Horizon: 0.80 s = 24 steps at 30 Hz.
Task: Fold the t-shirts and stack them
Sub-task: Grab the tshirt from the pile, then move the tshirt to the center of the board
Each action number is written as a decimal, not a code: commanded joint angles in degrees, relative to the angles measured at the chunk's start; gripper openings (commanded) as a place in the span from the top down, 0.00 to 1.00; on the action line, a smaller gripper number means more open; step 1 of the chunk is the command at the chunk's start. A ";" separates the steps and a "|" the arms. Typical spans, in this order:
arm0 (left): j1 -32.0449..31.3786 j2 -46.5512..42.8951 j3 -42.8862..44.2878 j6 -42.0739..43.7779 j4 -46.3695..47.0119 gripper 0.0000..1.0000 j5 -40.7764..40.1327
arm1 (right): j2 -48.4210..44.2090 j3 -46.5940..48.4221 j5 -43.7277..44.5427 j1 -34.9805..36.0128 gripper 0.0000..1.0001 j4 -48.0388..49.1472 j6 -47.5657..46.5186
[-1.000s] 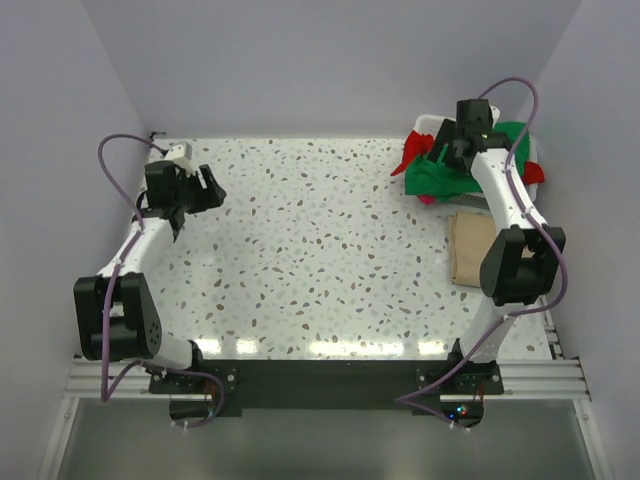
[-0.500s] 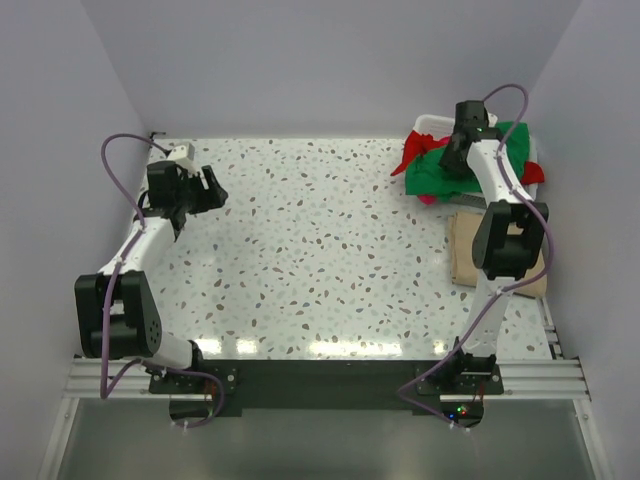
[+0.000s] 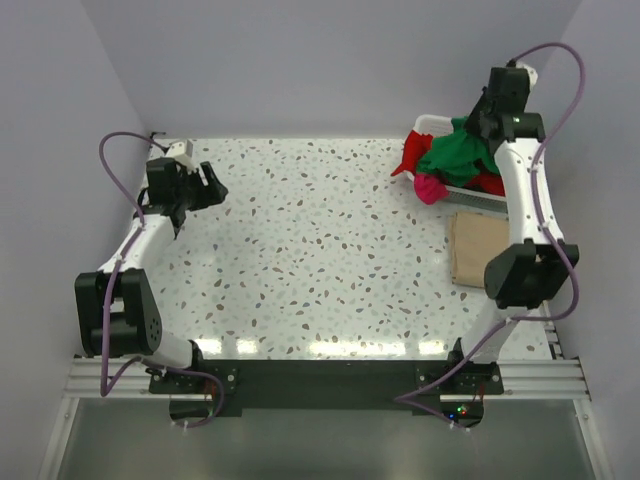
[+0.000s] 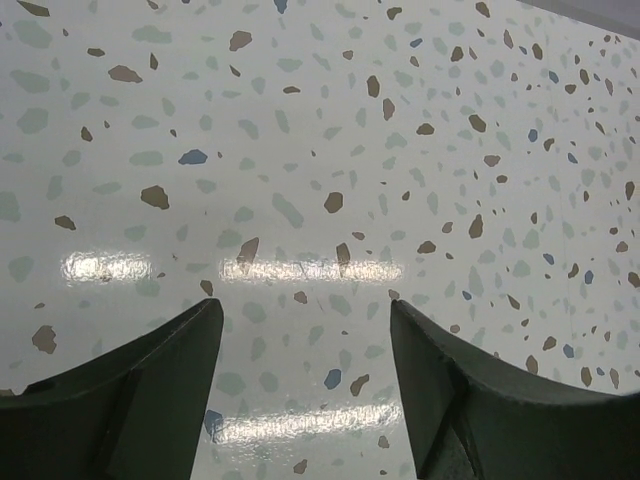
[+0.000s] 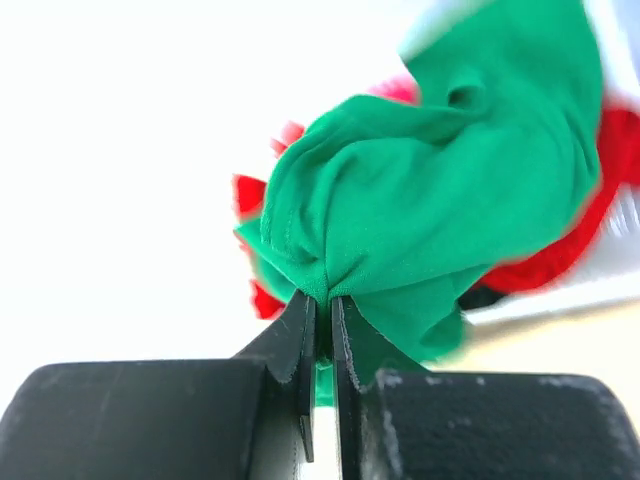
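- Step in hand, as I judge it: drawing the green t-shirt out of the white basket. The right gripper pinches a bunched fold, and the shirt hangs crumpled over the basket, far right.
- The left gripper hovers spread above the table.
- 1 folded tan t-shirt lies just beside the basket.
- Next move probably calls for carrying the green shirt to open table and spreading it flat.

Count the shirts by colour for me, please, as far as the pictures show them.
green shirt: 1
red shirt: 1
magenta shirt: 1
tan shirt: 1
black shirt: 1
Total: 5, taking the red patches on both sides of the green as one shirt; more may lie hidden underneath.
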 commanded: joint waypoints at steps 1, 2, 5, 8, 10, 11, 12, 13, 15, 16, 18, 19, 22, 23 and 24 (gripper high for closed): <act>-0.14 0.41 2.71 -1.33 3.00 0.27 0.83 | -10.52 0.40 -4.05 4.84 1.00 11.06 -0.51; -0.23 0.42 2.88 -2.03 3.00 0.27 0.75 | -11.92 0.49 -4.06 6.69 1.00 13.94 -1.65; -0.14 0.59 2.97 -3.09 3.00 0.27 0.74 | -11.93 3.12 -5.20 17.65 1.00 17.56 -7.45; -0.14 0.50 2.97 -4.05 3.00 0.27 0.66 | -9.04 9.96 -9.41 22.95 1.00 18.37 -7.38; -0.14 0.42 2.88 -4.32 3.00 0.27 0.83 | -5.26 16.90 -11.61 27.70 1.00 18.63 -6.41; -0.05 0.33 2.97 -4.76 3.00 0.27 0.92 | -3.69 19.45 -12.41 29.10 1.00 19.07 -5.97; 0.04 0.41 2.88 -4.94 3.00 0.27 1.18 | -2.37 24.52 -14.42 31.99 1.00 19.42 -5.36; 0.12 0.42 2.88 -5.20 3.00 0.27 1.36 | 0.26 26.92 -14.52 33.32 1.00 19.94 -5.18; 0.21 0.24 2.97 -5.55 3.00 0.27 1.45 | 1.77 31.49 -16.19 36.14 1.00 22.05 -4.39; 0.21 -0.02 2.88 -5.55 2.91 0.27 1.54 | 1.87 31.60 -16.80 36.67 1.00 23.45 -3.87; 0.48 -0.20 2.97 -5.55 3.00 0.27 1.27 | 1.26 30.03 -17.16 37.03 1.00 27.57 -1.42; 0.48 -0.46 2.88 -5.47 2.91 0.27 1.19 | 0.90 29.67 -16.73 36.94 1.00 28.29 -0.88; 0.83 -0.81 2.88 -5.29 3.00 0.27 0.75 | 0.20 28.18 -15.67 37.03 1.00 28.39 -1.92; 0.83 -0.99 2.97 -5.29 3.00 0.27 0.66 | -0.76 27.31 -15.06 36.85 1.00 27.34 -1.93; 1.00 -1.08 2.97 -5.20 3.00 0.27 0.48 | -1.29 24.60 -14.79 36.94 1.00 26.55 -1.84</act>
